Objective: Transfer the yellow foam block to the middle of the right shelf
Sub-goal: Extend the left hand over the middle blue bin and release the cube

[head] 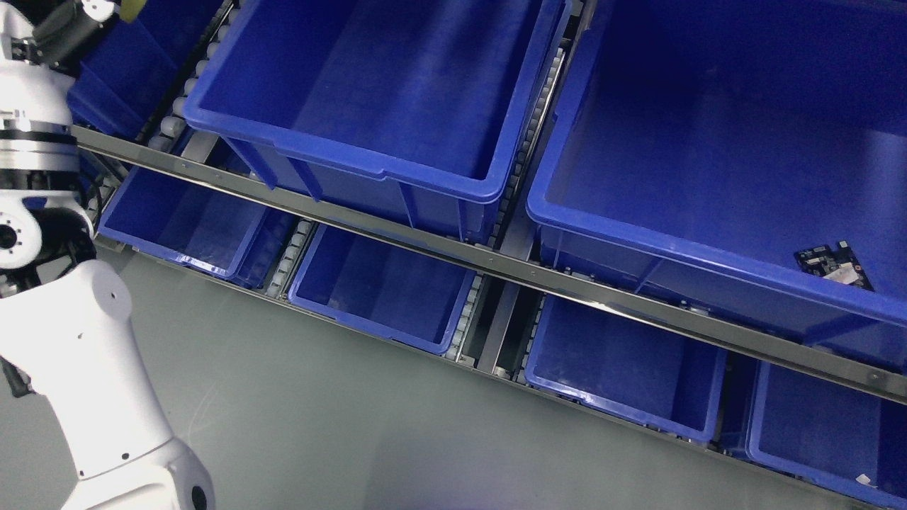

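Observation:
Only a small corner of the yellow foam block (132,8) shows, at the top edge on the far left. It lies right against the end of my left hand (99,8), which the top edge of the picture cuts off. My left arm (85,368) comes up from the lower left, and its dark wrist (67,32) is over the far-left blue bin (120,78). Whether the hand holds the block is hidden. My right arm is out of view.
Two large blue bins sit on the upper shelf, middle (340,152) and right (638,234); the right one holds a small circuit board (832,264). A steel rail (496,262) runs across. Several smaller blue bins (382,333) line the lower shelf. Grey floor (319,425) lies below.

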Motion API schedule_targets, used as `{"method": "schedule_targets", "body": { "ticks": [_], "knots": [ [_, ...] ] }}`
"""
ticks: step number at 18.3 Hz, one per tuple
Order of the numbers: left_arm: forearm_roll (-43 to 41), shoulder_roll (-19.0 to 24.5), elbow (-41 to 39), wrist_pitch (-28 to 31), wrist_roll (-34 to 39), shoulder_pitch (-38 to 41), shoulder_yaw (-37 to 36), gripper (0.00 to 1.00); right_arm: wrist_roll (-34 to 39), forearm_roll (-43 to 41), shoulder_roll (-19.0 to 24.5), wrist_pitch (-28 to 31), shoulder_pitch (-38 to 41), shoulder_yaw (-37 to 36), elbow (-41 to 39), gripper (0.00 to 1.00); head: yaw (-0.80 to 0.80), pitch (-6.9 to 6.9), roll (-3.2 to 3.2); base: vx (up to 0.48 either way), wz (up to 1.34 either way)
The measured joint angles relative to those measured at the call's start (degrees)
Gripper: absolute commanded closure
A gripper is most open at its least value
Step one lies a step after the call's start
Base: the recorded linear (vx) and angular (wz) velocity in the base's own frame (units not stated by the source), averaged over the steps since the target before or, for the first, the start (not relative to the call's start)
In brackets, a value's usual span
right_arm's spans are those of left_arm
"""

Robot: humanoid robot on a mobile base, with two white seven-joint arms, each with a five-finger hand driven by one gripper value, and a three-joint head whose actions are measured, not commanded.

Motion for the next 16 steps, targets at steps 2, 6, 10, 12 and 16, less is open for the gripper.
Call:
{"method": "schedule_targets", "body": {
  "ticks": [2, 6, 10, 12, 16],
  "knots": [
    [-0.2, -0.52, 2.29, 1.12, 0.13, -3.04, -0.41, 1.0, 0.0, 0.0, 0.0, -0.15, 0.0, 0.0, 0.0, 0.0, 0.0, 0.0, 0.0, 0.059, -0.09],
    [-1.31, -1.56, 6.82, 2.79, 0.13, -7.41, -1.45, 1.0, 0.0, 0.0, 0.0, 0.02, 0.0, 0.0, 0.0, 0.0, 0.0, 0.0, 0.0, 0.046, -0.07],
    [-5.28, -2.31, 10.54, 5.09, 0.05, -9.97, -4.21, 1.0, 0.0, 0.0, 0.0, 0.16, 0.0, 0.0, 0.0, 0.0, 0.0, 0.0, 0.0, 0.024, -0.04],
    [-7.41, -2.58, 11.94, 8.71, -0.26, -10.57, -5.73, 1.0, 0.0, 0.0, 0.0, 0.2, 0.0, 0.0, 0.0, 0.0, 0.0, 0.0, 0.0, 0.02, -0.02],
    [-11.93, -2.92, 14.16, 15.27, -3.64, -11.19, -8.83, 0.99, 0.0, 0.0, 0.0, 0.21, 0.0, 0.0, 0.0, 0.0, 0.0, 0.0, 0.0, 0.013, -0.01]
  ]
}}
